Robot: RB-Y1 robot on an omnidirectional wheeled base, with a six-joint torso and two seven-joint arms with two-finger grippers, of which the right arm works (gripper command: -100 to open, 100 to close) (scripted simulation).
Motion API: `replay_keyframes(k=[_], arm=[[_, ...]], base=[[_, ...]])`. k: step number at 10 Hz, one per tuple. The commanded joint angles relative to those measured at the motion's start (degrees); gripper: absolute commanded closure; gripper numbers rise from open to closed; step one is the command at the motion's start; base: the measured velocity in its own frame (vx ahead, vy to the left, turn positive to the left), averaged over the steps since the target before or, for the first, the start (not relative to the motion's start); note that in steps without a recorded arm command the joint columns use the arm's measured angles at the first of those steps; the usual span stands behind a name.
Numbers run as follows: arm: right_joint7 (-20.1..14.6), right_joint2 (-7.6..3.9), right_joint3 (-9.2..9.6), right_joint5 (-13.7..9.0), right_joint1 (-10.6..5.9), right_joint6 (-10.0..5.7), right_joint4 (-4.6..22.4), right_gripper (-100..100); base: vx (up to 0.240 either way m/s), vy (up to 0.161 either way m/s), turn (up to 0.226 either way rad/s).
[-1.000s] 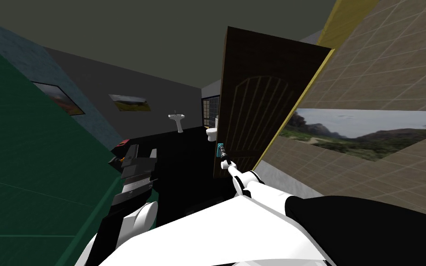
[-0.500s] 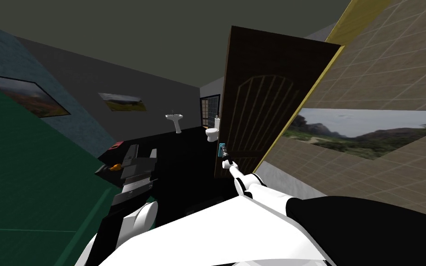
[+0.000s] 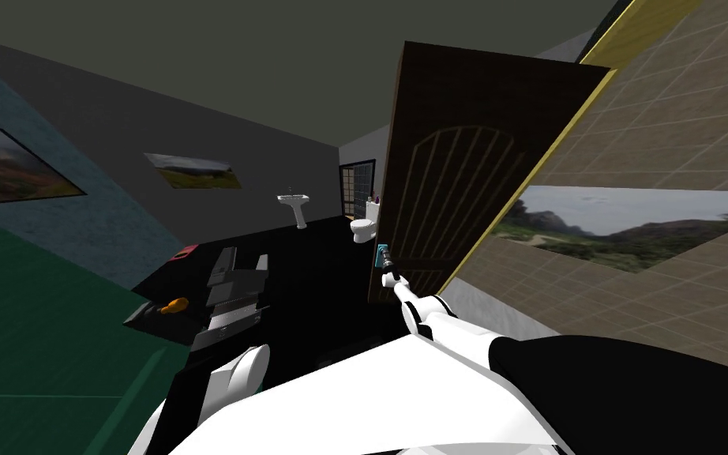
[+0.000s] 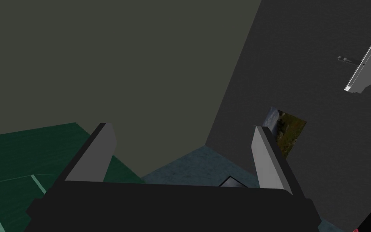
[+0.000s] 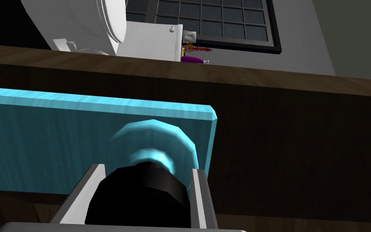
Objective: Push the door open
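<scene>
The dark brown wooden door with an arched panel has swung a little wider over the past second, though part of that shift may be my own turning; the push is working. The right gripper has its fingers clamped on the black round knob of the turquoise plate. The left gripper hangs spread wide, empty. A white toilet just past the door's free edge may limit the swing.

No legible text, label, brand, number or sign on any surface.
</scene>
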Motion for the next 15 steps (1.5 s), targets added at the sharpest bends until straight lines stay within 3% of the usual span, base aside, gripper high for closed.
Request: replay_keyframes(k=[1, 7, 8, 15], arm=[[-0.1, -0.42, -0.14, 0.0, -0.7, -1.17, 1.9, 100], [1.1, -1.41, -2.46, -1.1, -0.6, -1.26, 2.2, 100], [1.3, -0.9, -2.42, -1.0, 0.36, -0.81, 1.2, 100], [3.1, -2.99, -6.02, -2.9, 0.8, -1.11, 1.4, 100]], base=[[0.011, -0.016, 0.02], [0.156, 0.087, -0.06], [0.083, 0.03, -0.034], [0.176, 0.05, -0.046]])
